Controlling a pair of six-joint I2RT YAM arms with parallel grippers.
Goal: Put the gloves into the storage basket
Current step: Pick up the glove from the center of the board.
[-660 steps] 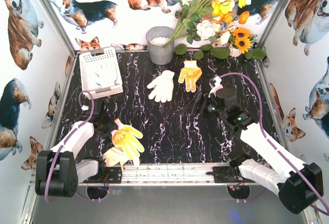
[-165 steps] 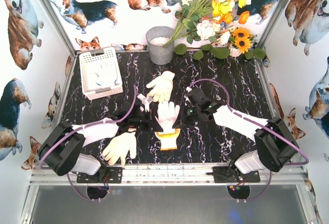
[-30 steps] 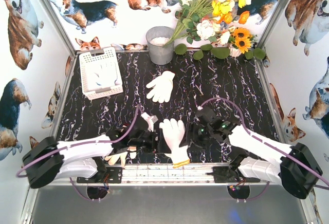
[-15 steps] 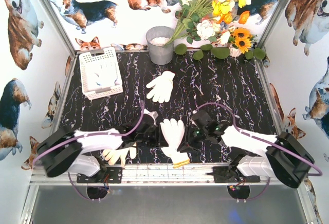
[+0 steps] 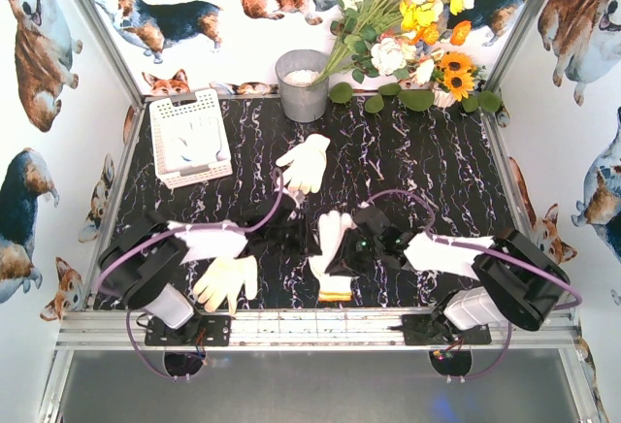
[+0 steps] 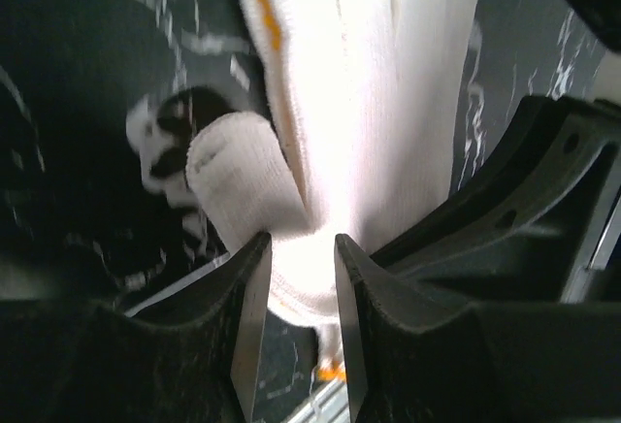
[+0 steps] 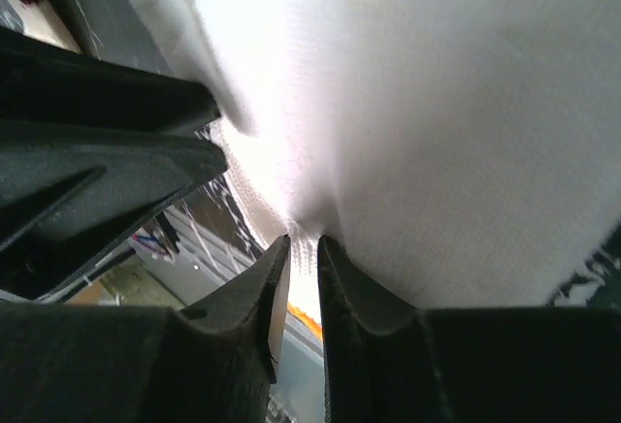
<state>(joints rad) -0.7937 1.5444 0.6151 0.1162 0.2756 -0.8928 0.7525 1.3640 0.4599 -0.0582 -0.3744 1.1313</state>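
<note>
A white glove with an orange cuff (image 5: 335, 241) is stretched between my two grippers just above the dark marble table, near the front middle. My left gripper (image 5: 309, 240) is shut on its left edge; in the left wrist view the left gripper (image 6: 296, 260) pinches a fold of the white glove (image 6: 369, 103). My right gripper (image 5: 343, 255) is shut on its right side, and in the right wrist view the right gripper (image 7: 303, 248) squeezes the white glove (image 7: 437, 113). Another white glove (image 5: 305, 162) lies further back. A cream glove (image 5: 225, 279) lies front left. The storage basket (image 5: 167, 113) stands back left with a white glove inside.
A grey metal bucket (image 5: 302, 84) stands at the back centre beside a bunch of flowers (image 5: 408, 25). The metal rail (image 5: 320, 326) runs along the near table edge. Corgi-print walls close in the left, right and back sides.
Both grippers have closed on the orange-cuffed white glove. The glove and both arms have shifted away from the near rail toward the table's middle.
</note>
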